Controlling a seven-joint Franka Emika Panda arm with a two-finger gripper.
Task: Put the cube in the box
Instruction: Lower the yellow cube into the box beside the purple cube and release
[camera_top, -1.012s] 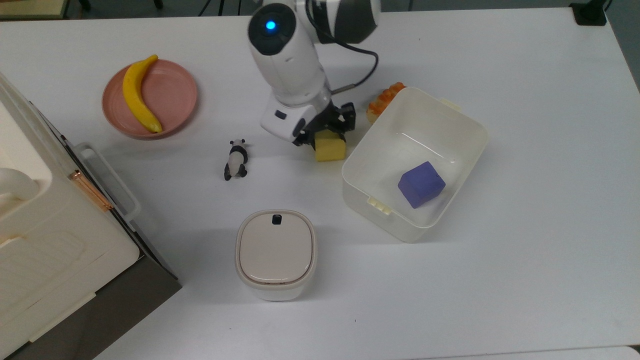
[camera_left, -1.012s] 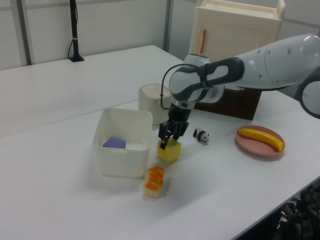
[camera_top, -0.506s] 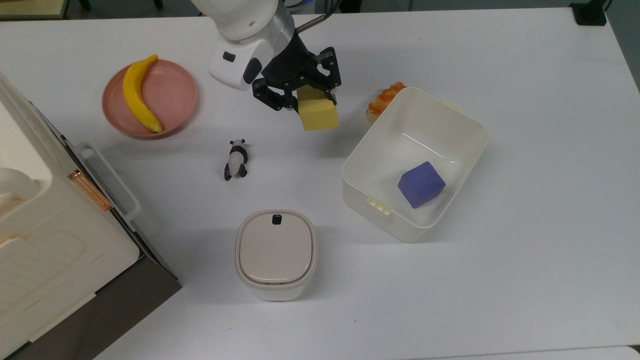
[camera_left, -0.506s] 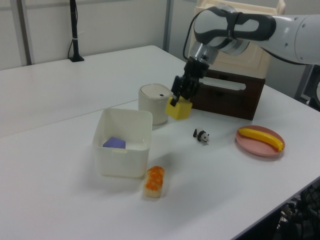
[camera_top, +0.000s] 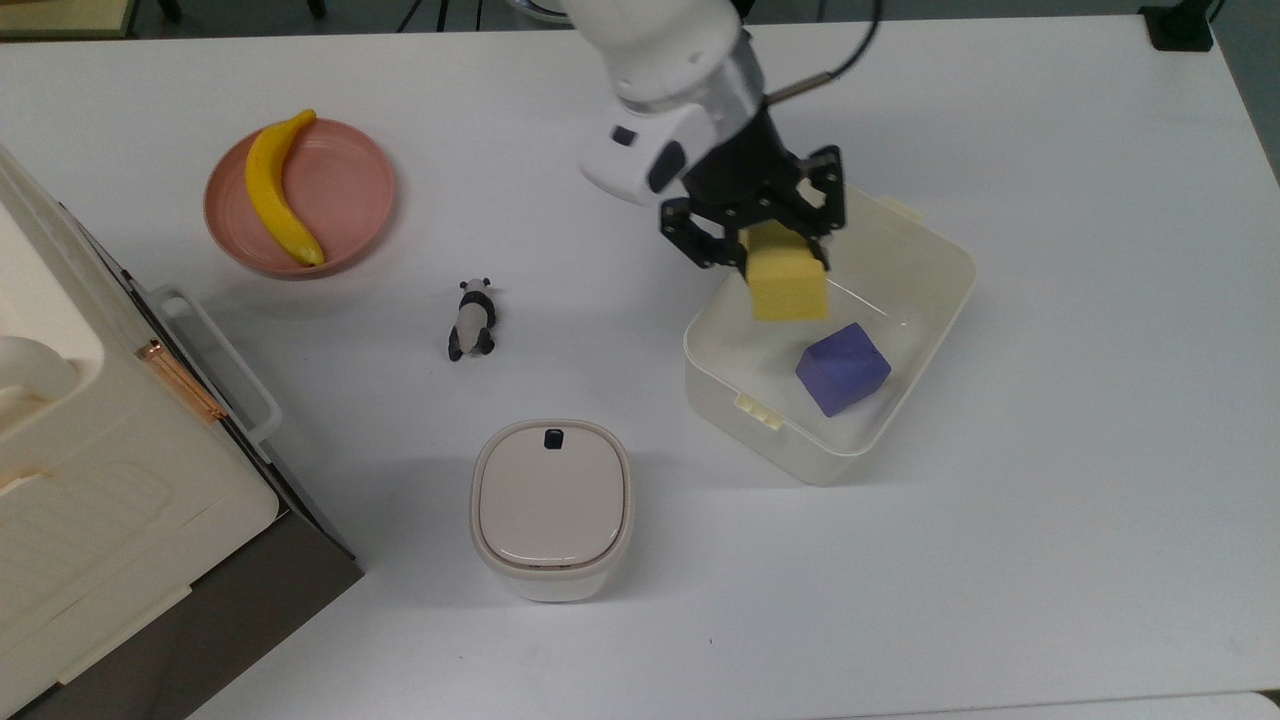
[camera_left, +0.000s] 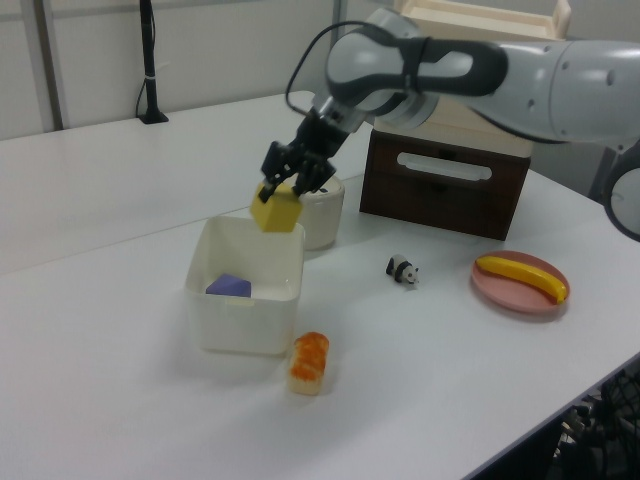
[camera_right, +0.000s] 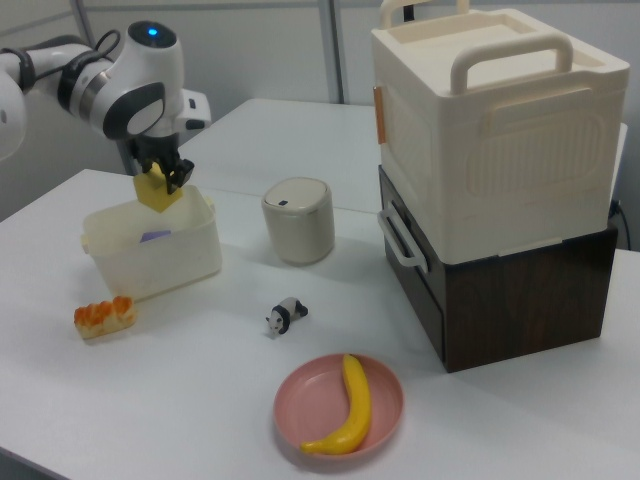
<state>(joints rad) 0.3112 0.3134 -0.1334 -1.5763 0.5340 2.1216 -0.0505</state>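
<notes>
Gripper (camera_top: 762, 232) (camera_left: 293, 168) (camera_right: 162, 170) holds the yellow cube (camera_top: 787, 283) (camera_left: 277, 210) (camera_right: 155, 190) clamped between its two black fingers, jaws closed to the cube's width. Cube is in the air, tilted, above the open box (camera_top: 921, 258) (camera_left: 246, 295) (camera_right: 150, 250); in the top view it sits over the box's upper-left portion, and in the left view it hangs just above the rim at the box's far right corner. Cube does not touch the box walls or floor. Purple cube (camera_top: 842, 368) (camera_left: 229, 286) (camera_right: 156, 237) lies on the box floor, toward the top view's lower right, apart from the yellow one. Outside the box: orange-and-white sushi piece (camera_left: 308, 362) (camera_right: 104, 315) on the table close beside the box's near wall in the left view. Panda figurine (camera_top: 471, 319) (camera_left: 403, 270) (camera_right: 286, 315) lies on the table to the top view's left of the box, well apart from it. Banana (camera_top: 277, 189) (camera_left: 523, 276) (camera_right: 346, 407) rests on the pink plate (camera_top: 350, 190) (camera_left: 495, 287) (camera_right: 309, 395). Lidded white container (camera_top: 552, 506) (camera_left: 323, 208) (camera_right: 298, 219) with a black button stands closed, near the box. Large cream case (camera_top: 90, 500) (camera_left: 478, 50) (camera_right: 490, 130) sits on a dark wooden base (camera_left: 445, 185) (camera_right: 520, 290).
</notes>
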